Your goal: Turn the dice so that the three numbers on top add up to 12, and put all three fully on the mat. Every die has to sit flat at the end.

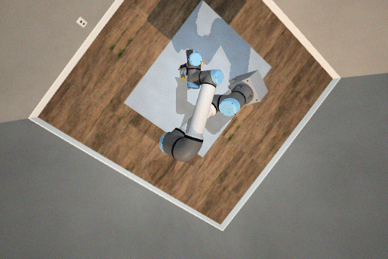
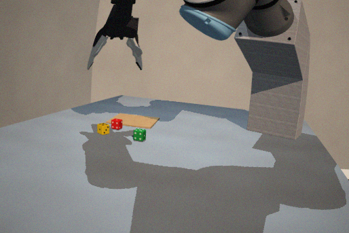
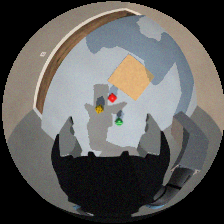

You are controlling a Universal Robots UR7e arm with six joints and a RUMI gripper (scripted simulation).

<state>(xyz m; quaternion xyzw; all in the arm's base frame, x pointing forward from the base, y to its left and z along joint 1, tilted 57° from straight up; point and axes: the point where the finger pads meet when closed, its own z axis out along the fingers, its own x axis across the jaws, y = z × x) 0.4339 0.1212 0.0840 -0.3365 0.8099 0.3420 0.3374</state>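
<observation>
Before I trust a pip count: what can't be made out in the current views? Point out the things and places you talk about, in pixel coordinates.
- Top numbers: too foreshortened in the exterior view, too small in the wrist view, on the yellow die [image 1: 183,78] [image 2: 103,128] [image 3: 99,109], red die [image 2: 117,123] [image 3: 112,98] and green die [image 2: 139,134] [image 3: 119,121].
- Red and green dice, top view: hidden, apparently by the arm [image 1: 201,109].
- Most of the mat [image 1: 203,63] [image 2: 139,121] [image 3: 131,77], top view: arm covers it.
- Upper arm, exterior view: cut off by the top edge.

Pale blue table [image 1: 151,92] [image 2: 44,161] [image 3: 65,95] under 3 dice and 1 mat [image 2: 140,120] [image 3: 131,76].

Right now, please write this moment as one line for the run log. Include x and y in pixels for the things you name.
gripper [image 2: 115,68] [image 3: 108,115]: open, above table | yellow, red, green dice [image 2: 117,123] [image 2: 139,134] [image 3: 99,109] [image 3: 112,98] [image 3: 119,122]: off mat [image 2: 137,120] [image 3: 131,77]
</observation>
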